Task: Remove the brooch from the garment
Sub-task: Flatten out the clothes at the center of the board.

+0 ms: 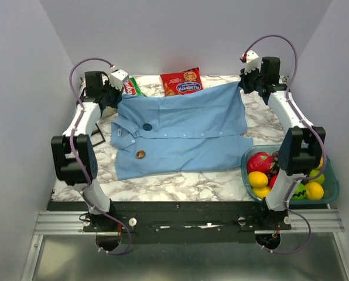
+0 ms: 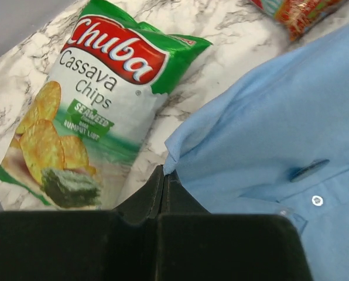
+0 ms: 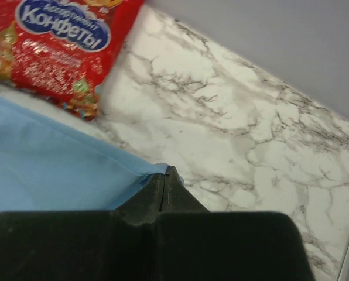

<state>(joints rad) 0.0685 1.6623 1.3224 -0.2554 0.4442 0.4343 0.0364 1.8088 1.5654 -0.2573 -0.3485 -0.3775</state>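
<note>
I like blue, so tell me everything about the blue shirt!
The shirt is light blue cloth with white buttons, its far edge held up off the marble table, collar to the left. A dark blue brooch sits near the collar, a reddish round pin lower down. The left gripper and right gripper, both shut, pinch its far corners.

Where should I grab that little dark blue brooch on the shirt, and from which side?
I'd pinch the brooch by its rim, coming straight down from above: it is a thin round disc lying flat on the shirt near its collar, so only opposite edges offer a hold. The left gripper is nearer, though shut on a shirt corner.
</note>
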